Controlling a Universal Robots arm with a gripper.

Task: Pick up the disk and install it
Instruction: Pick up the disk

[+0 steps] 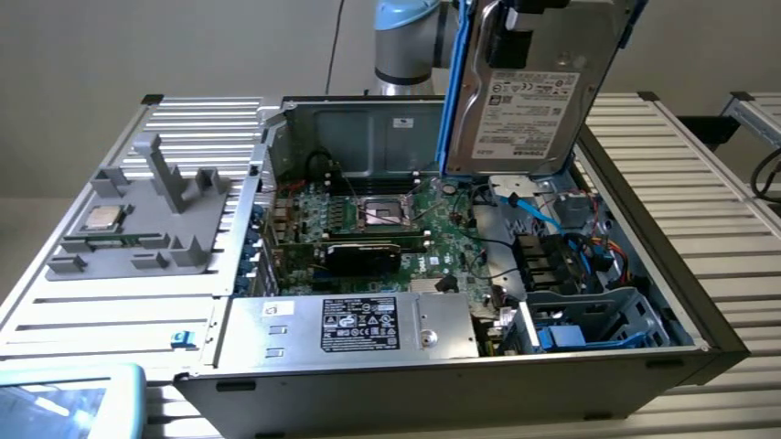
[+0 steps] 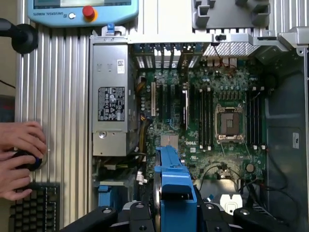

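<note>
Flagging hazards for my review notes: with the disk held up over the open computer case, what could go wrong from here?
1. The disk hangs upright from the hand; a slip would likely drop it onto the motherboard.
2. Loose blue cables lie below it and could be snagged or pinched if it is lowered.
3. The drive cage looks narrow, so a tilted carrier may jam.

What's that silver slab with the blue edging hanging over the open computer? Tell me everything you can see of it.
The disk is a flat, silver-grey metal hard drive. Its white printed label faces the exterior view, and a bright blue plastic carrier frames its edges. It hangs on edge, slightly tilted, above the open computer case and appears clear of the parts below. The gripper clamps it from above, on both sides of the carrier.
</note>
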